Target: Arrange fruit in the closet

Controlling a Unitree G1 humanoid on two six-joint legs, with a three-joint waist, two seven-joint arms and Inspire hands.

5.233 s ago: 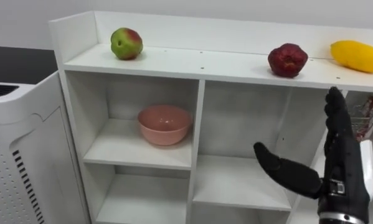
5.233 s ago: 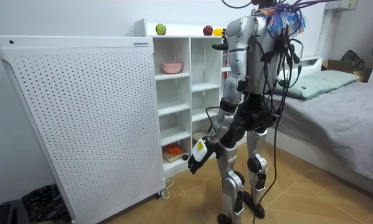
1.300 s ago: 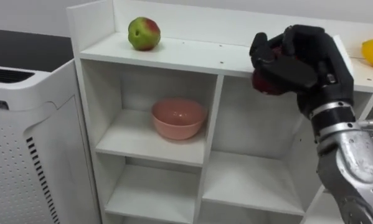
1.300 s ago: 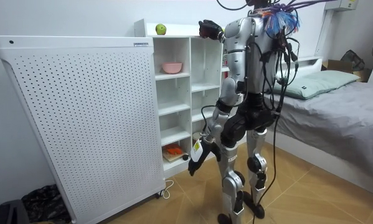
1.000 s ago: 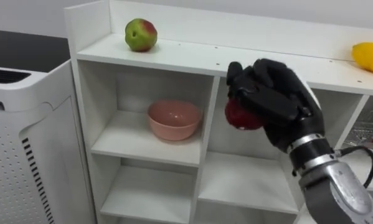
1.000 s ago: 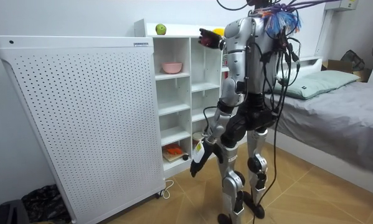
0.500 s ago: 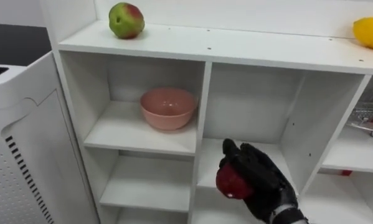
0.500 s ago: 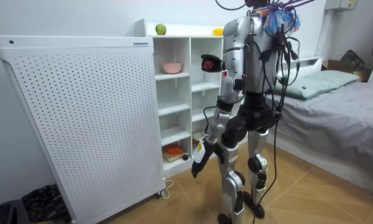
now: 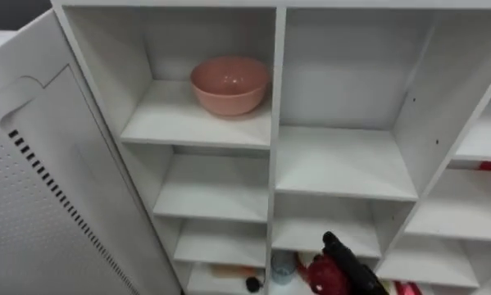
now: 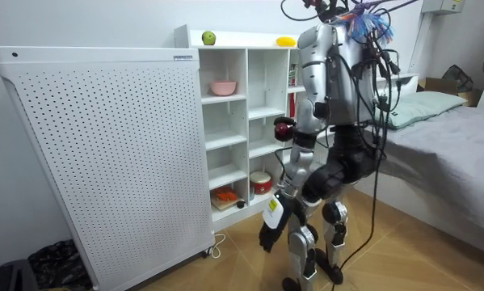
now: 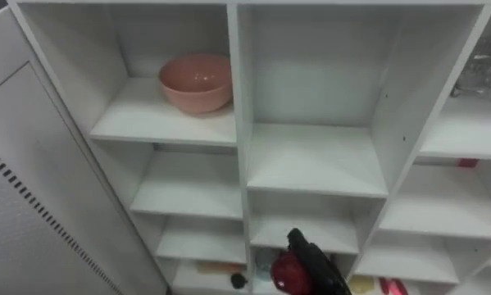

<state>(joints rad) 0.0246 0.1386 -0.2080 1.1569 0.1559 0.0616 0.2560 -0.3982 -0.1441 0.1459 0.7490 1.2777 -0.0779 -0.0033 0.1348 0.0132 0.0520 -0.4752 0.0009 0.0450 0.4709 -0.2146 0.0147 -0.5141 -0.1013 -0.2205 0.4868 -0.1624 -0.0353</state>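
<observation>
As robot hand (image 9: 358, 275) drops, fruit (image 9: 325, 275) — gripped

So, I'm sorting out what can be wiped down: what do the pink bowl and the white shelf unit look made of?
Pink bowl: smooth, even satin surface with a soft sheen; plastic or glazed ceramic, the look leaves it open.
White shelf unit: probably laminated board, judging by flat matte panels, square edges and small drilled holes in a divider.

Nothing here is legible to me: the small dark label (image 10: 182, 56) on the white perforated panel (image 10: 104, 153), top corner beside the closet (image 10: 246, 162), is too tiny.
</observation>
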